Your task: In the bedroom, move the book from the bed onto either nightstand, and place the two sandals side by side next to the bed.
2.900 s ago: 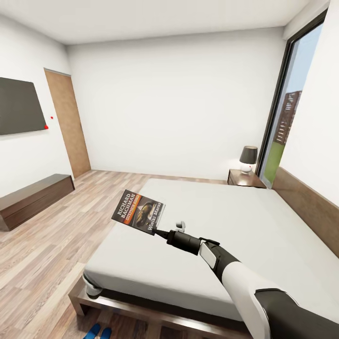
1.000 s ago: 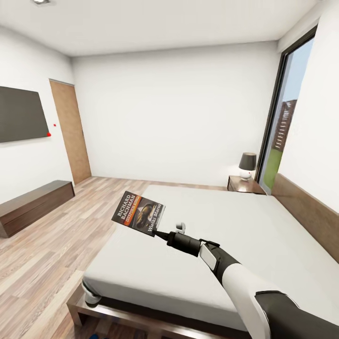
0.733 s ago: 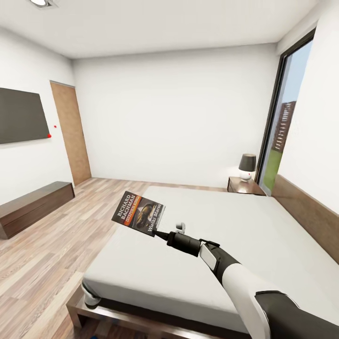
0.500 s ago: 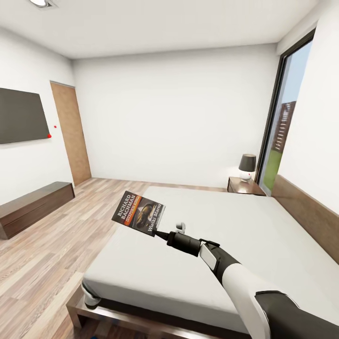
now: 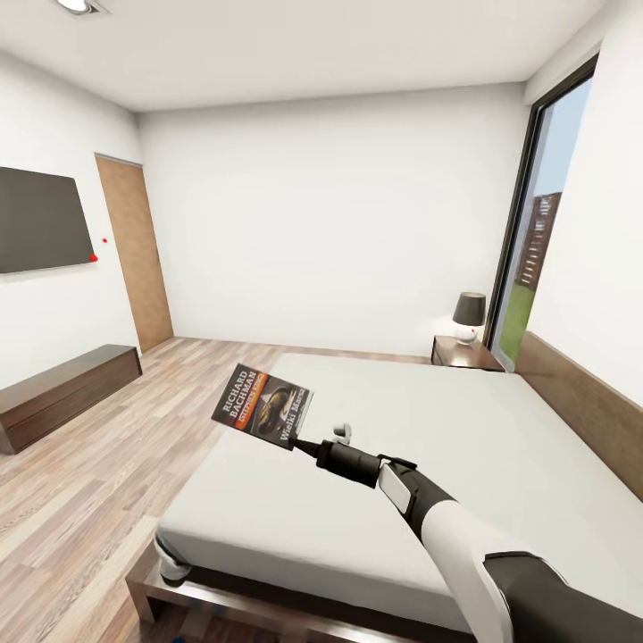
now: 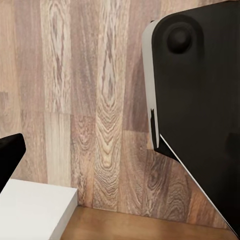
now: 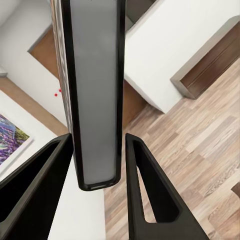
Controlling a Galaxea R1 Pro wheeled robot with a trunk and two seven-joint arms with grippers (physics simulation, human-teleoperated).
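bedroom | bed (image 5: 464, 464) | book (image 5: 263, 405) pinched in right claw (image 5: 302, 441), above mattress

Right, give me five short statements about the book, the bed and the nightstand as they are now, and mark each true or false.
1. The right gripper holds the book up above the bed. True.
2. The book lies flat on the mattress. False: it is lifted clear of the mattress, clamped between the fingers as the right wrist view shows.
3. A lamp stands on the nightstand at the far side of the bed, by the window. True.
4. The book already rests on that nightstand. False: it is in the gripper, near the foot of the bed.
5. The book's cover carries an orange band. True.
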